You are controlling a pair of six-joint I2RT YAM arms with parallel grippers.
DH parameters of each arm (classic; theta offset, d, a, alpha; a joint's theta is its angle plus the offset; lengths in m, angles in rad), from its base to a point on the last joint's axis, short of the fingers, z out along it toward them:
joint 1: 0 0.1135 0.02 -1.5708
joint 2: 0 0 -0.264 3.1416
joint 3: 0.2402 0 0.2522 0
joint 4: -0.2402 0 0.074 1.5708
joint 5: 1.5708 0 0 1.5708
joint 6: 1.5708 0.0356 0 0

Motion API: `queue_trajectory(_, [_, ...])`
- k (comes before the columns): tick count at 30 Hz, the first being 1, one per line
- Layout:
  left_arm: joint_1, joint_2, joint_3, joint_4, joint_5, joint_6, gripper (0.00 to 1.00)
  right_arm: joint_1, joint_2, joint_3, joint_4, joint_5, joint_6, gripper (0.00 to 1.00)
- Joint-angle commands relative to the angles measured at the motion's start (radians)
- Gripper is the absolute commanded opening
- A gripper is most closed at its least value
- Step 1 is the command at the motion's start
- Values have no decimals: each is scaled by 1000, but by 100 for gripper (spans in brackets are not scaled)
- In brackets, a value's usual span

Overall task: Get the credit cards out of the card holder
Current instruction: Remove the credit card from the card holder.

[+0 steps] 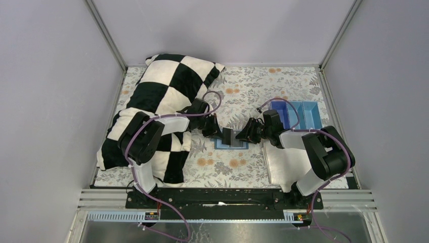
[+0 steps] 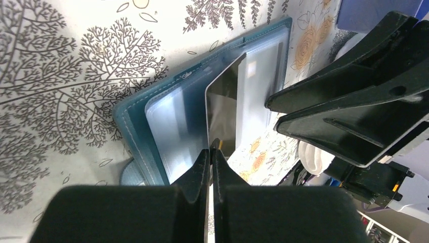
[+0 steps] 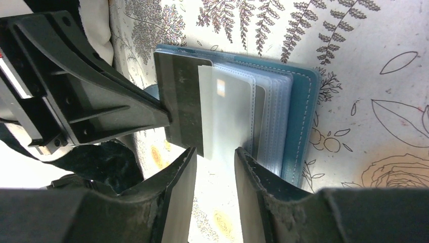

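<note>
Black-and-white checked: disregard the pillow (image 1: 167, 86) well to the left of the card holder (image 1: 231, 144). Take the card holder, lying open and flat on the floral cloth (image 1: 263, 86), as the reference for all positions. Just left of it, find the left gripper (image 1: 218, 132), clamped tight on one edge of a single dark credit card (image 1: 227, 135), with no gap visible between the fingertips (image 2: 200, 167). Note the credit card tilted up on edge over the holder, largely outside the front clear sleeve (image 3: 227, 116) but overlapping it along one side and not yet carried away. Judge extraction of this card as nearly complete. Inside the holder, observe a stack of further clear sleeves; cannot tell the number of cards left inside, though note one dark edge behind the front sleeve. Just right of the holder, find the right gripper (image 1: 242, 135), jaws part open, straddling the free edge of the front sleeve without visibly pinching it; probably steadying only. Further right, ignore the blue tray (image 1: 296, 114). Remaining, by this estimate: draw the held card fully clear, set it down beside the holder, then repeat for any other cards.
</note>
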Motion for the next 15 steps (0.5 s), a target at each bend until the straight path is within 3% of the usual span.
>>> queue_trajectory(1, [15,-70,-6,-50,-52,65,0,1,-11,5,-80,17,-25,43])
queue_trajectory(7, [16,-131,22,-114,-44,110,0,1,-91,54,-133,-3,-26,56])
queue_trajectory(15, [17,-200,65,-171,36,169,0,1,-166,97,-154,-38,-23,63])
